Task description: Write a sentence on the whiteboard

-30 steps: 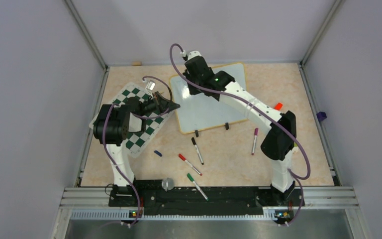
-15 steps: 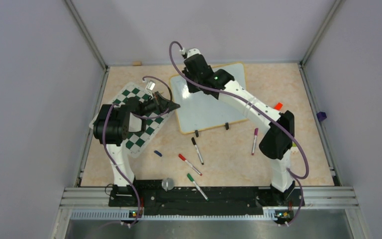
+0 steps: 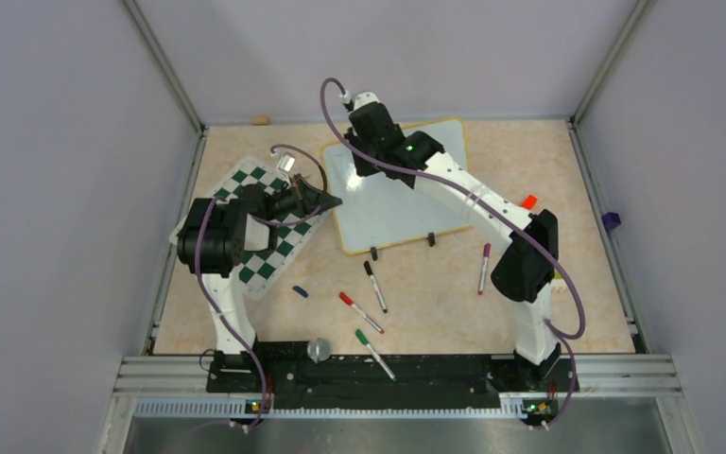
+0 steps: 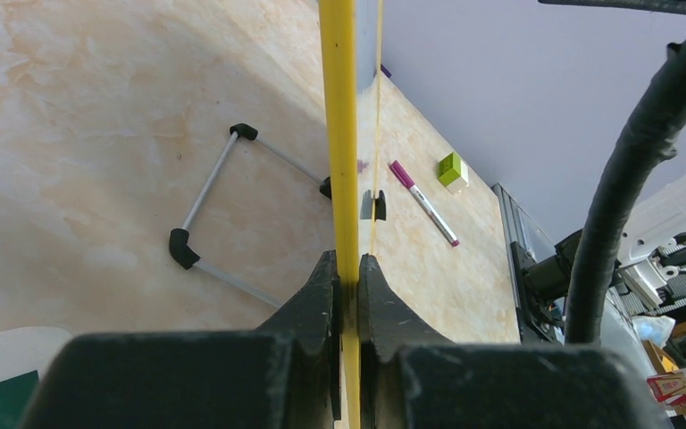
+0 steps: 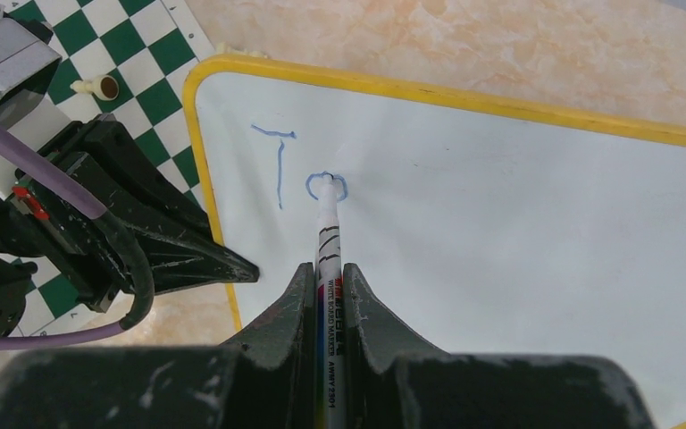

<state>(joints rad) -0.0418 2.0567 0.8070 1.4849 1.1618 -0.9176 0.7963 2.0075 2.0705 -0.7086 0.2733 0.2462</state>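
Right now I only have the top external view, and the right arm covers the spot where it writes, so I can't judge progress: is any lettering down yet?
Observer: Yes. The right wrist view shows thin blue marker lettering on the glossy white, yellow-rimmed whiteboard: a "T" and an "o".
Operator: Where's the tip?
Observer: The white-barrelled marker, clamped in the right pincer, has its tip at the "o".
Operator: Is the board held?
Observer: The left wrist view shows the left pincer shut on the whiteboard's edge.
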